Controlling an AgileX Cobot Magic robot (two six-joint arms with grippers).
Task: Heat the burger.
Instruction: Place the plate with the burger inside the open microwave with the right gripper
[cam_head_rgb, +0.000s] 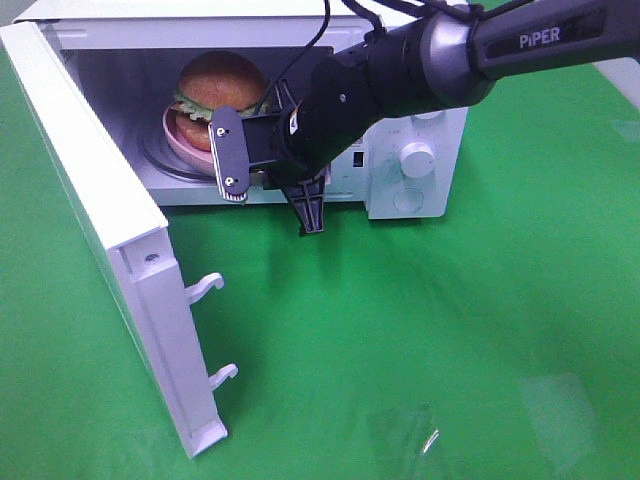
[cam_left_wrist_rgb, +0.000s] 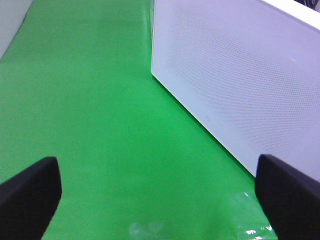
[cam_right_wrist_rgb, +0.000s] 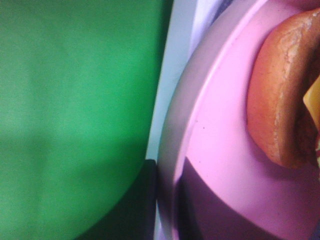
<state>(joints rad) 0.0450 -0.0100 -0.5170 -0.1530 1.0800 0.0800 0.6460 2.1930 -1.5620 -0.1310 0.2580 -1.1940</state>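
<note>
One burger (cam_head_rgb: 222, 80) sits upright, bun uppermost, on a pink plate (cam_head_rgb: 178, 135).

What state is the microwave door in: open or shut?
Open. The door stands swung wide, its latch hooks exposed, and the burger shows inside the microwave cavity.

Before me, item by item:
- one white microwave (cam_head_rgb: 450, 180), its door (cam_head_rgb: 90, 200) standing wide open
- two latch hooks (cam_head_rgb: 205, 287) on the door's edge
- two round knobs (cam_head_rgb: 417, 156) on the panel
- one pink plate (cam_head_rgb: 176, 135) inside the cavity
- green cloth (cam_head_rgb: 450, 330) under all of it
</note>
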